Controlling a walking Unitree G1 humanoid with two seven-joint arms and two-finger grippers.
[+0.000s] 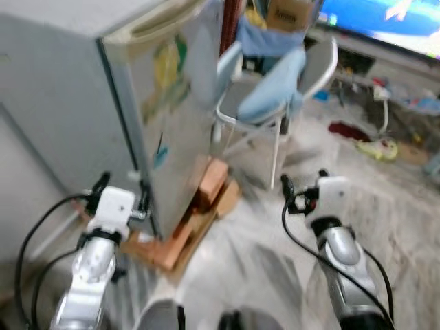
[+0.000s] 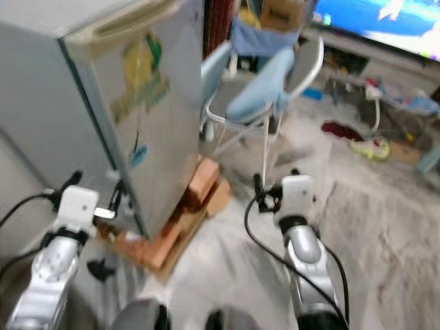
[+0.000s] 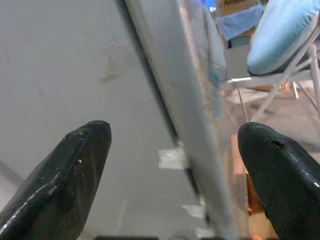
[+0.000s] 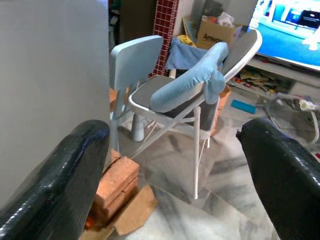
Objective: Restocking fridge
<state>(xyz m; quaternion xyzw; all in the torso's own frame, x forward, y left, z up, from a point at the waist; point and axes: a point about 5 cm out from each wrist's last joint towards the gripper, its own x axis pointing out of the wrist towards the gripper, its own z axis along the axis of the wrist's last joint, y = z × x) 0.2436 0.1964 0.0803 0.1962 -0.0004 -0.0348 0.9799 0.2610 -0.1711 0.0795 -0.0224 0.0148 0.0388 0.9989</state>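
Note:
A small grey fridge point(image 1: 62, 103) stands before me on the left, raised on red bricks point(image 1: 210, 182). Its door point(image 1: 175, 96) carries a yellow and green sticker and lies against the body. My left gripper point(image 1: 124, 191) is open at the low front corner. In the left wrist view its fingers point(image 3: 70, 170) stand on either side of the door edge point(image 3: 185, 100), with nothing gripped. My right gripper point(image 1: 304, 180) is open and holds nothing, out over the floor to the right of the fridge. It faces the chair point(image 4: 175, 95).
A white folding chair point(image 1: 275, 89) with a pale blue cushion stands just right of the fridge. Behind it are a cardboard box point(image 1: 289, 14) and a lit screen point(image 1: 385, 17). A yellow toy point(image 1: 378, 148) and clutter lie on the marbled floor point(image 1: 399, 206) at far right.

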